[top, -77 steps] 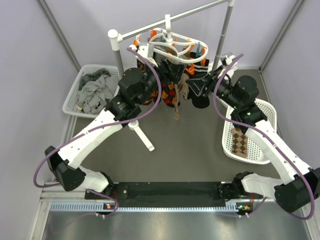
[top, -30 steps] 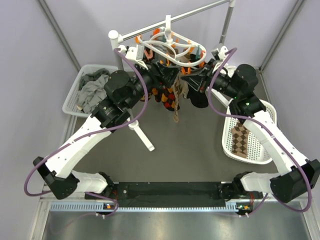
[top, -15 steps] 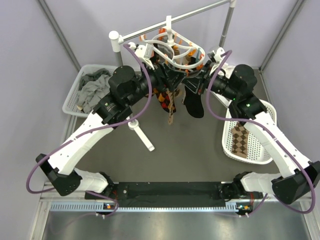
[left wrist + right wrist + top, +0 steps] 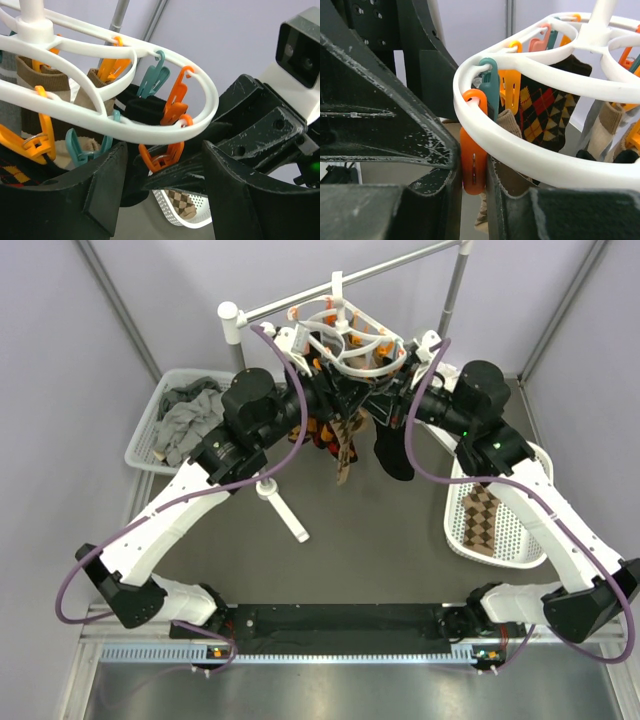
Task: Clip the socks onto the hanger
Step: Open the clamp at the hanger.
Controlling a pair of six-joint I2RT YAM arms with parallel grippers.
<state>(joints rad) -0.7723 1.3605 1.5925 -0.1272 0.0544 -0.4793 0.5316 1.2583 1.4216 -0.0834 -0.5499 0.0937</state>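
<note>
Overhead, the hanger hangs from the rail, with argyle socks dangling below it. My left gripper and right gripper reach under its ring from either side. Another sock lies in the white basket on my right.

From my left wrist, my jaws stand apart and grasp nothing; an orange clip hangs in the gap beyond them.

From my right wrist, my fingers are clamped on the orange clip at the ring's near edge, and an argyle sock hangs clipped just behind it.
</note>
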